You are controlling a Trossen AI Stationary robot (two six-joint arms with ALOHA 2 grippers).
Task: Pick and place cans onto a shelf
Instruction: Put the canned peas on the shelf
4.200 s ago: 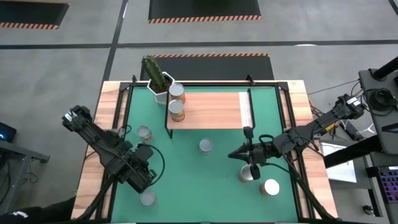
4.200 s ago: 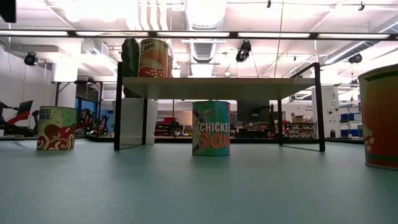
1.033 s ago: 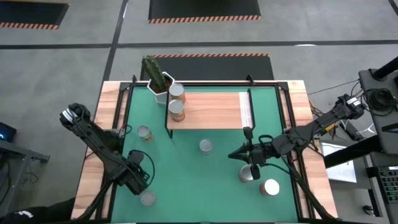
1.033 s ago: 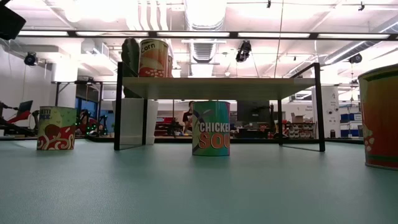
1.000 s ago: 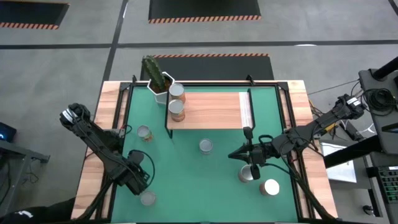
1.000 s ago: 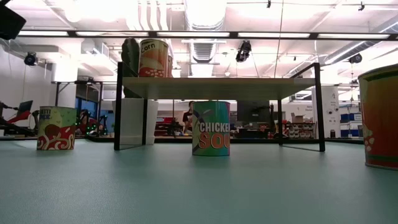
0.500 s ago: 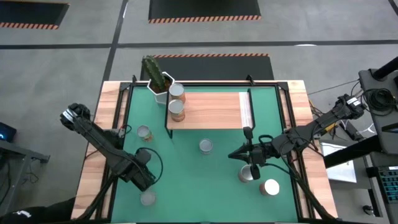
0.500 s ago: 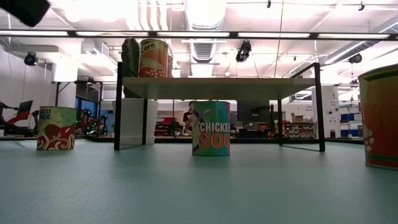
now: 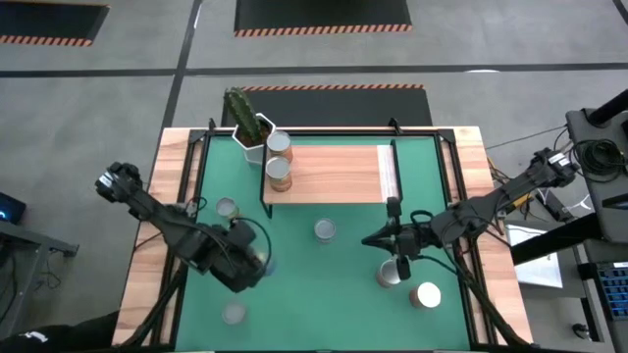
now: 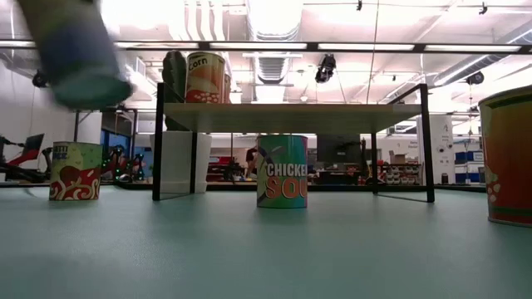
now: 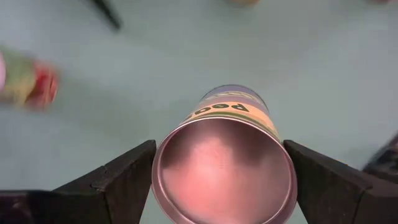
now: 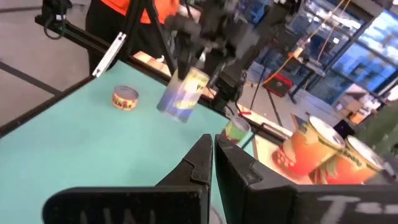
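The shelf [image 9: 329, 174] sits in the upper middle of my overhead picture, a light-wood top on a thin black frame, standing on the green mat [image 9: 294, 250] that covers the surface. Two cans stand on its left end; from the low camera I can read "Corn" on the front one [image 10: 205, 77]. Just beside that end, at the top left of the shelf, is a cactus in a white pot [image 9: 247, 126].

Under the shelf in the low picture stands a can lettered "CHICKEN SOU…" [image 10: 282, 171], the last letters cut off by the curve. A red-patterned can [image 10: 75, 170] stands at the far left, its small print too fine for me to read, and part of an orange can [image 10: 506, 156] fills the right edge.

My left gripper [image 9: 250, 263] is lower left of centre overhead, lifted off the mat and pinching a can [image 11: 227, 162] across its body, a finger pressed to either side. Its label shows letters I read as "Peas", though they are blurred.

My right gripper [image 9: 374, 241] hangs right of centre, fingers pressed together and holding nothing, near a can [image 9: 393, 273].
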